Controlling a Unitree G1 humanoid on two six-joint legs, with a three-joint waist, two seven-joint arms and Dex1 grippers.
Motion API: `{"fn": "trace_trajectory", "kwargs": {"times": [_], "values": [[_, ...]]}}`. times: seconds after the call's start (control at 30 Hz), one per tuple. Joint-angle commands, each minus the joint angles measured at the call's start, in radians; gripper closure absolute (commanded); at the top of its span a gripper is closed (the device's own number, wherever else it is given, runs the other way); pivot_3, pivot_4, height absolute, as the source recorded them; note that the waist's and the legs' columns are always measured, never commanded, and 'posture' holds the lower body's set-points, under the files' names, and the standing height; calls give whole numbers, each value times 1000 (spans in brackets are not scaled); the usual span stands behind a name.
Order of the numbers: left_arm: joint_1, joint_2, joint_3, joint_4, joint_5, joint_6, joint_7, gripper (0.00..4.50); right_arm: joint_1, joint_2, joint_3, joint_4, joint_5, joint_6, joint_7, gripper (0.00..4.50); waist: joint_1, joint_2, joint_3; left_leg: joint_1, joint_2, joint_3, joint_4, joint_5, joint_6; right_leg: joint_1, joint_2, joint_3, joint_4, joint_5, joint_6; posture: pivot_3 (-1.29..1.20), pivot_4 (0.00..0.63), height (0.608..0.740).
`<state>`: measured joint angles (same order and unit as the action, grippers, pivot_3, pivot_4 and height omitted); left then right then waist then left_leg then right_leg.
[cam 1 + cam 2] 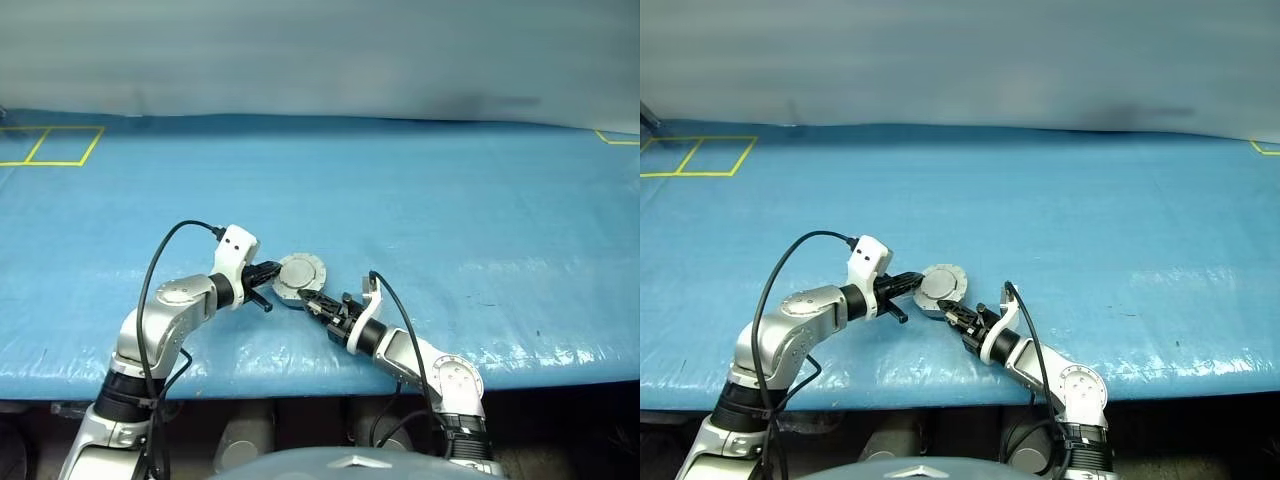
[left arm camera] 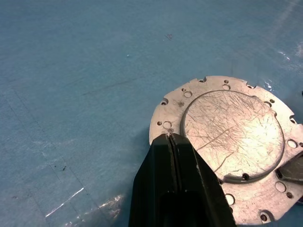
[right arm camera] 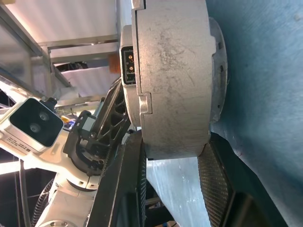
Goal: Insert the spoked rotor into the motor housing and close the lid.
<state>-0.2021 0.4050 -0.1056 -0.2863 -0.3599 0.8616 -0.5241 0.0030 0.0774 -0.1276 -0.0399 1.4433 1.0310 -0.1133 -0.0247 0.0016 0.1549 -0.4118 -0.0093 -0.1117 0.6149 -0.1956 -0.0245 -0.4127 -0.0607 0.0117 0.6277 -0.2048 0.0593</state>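
Blue sheeting covers the table (image 1: pixel 420 200), with yellow tape squares toward ten o'clock at its far corner. Near the front edge, at about six o'clock of the table, sits the motor housing (image 1: pixel 299 279) — a round grey metal body lying flat, its lid (image 2: pixel 232 135) down on top. The left wrist view shows that lid as a scratched disc with a raised centre and a ring of small holes along its notched rim, seated flush as far as can be told.

The left gripper (image 1: pixel 268 271) comes in from nine o'clock of the housing, its black fingers (image 2: pixel 176 161) pressed together with the tips resting on the lid's rim — closed on nothing, apparently steadying or pressing it down. The right gripper (image 1: pixel 312 298) reaches in from five o'clock; in its wrist view the fingers (image 3: pixel 214 189) straddle the housing's side wall with the body between them, partly closed, though whether the pads truly bite cannot be told.

No spoked rotor lies loose on the table, so it is most likely already inside. By this reading the insertion is done and the lid is shut; the left gripper has still to open and close again, and the right one to let go.
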Motion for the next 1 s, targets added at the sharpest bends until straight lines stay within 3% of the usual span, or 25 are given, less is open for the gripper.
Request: {"fn": "trace_trajectory", "kwargs": {"times": [0.03, 0.23, 0.37, 0.8, 1.0], "values": [[28, -18, -11, -1, -24, 19, -8, 4500, 15, 38, -12, -56, 4, -56, 3, 3332, 1, 0, 0, 0, 0, 0, 0, 0, 0, 0, 0, 0, 0, 0, 0, 0, 150, 740], [57, -147, 173, -74, -156, -71, 29, 4500, -11, 5, -8, -116, 19, -69, 17, 3332, -2, -1, 7, -4, 0, 0, 0, 0, 0, -4, 0, 0, 0, 0, 0, 0, 150, 740], [84, -299, 350, -74, -367, -30, 118, 4500, -42, -29, -24, -137, 24, -83, 19, 3332, -7, -3, 9, -6, 0, 0, 0, 0, 0, -5, 1, 0, 0, 1, 1, 0, 150, 740], [232, -479, 469, -48, -854, 76, 290, 154, -195, -73, -73, -110, 24, -145, 48, 3332, -14, -5, 13, -5, 0, 1, 4, -1, 2, -3, 1, 0, 0, 1, 1, 0, 150, 740], [267, -513, 442, -25, -1002, 53, 336, 0, -224, -68, -56, -131, 50, -130, 47, 3332, -13, -5, 13, -5, 0, 0, 4, -1, 2, -3, 2, 0, 0, 1, 1, 0, 150, 740]]}}
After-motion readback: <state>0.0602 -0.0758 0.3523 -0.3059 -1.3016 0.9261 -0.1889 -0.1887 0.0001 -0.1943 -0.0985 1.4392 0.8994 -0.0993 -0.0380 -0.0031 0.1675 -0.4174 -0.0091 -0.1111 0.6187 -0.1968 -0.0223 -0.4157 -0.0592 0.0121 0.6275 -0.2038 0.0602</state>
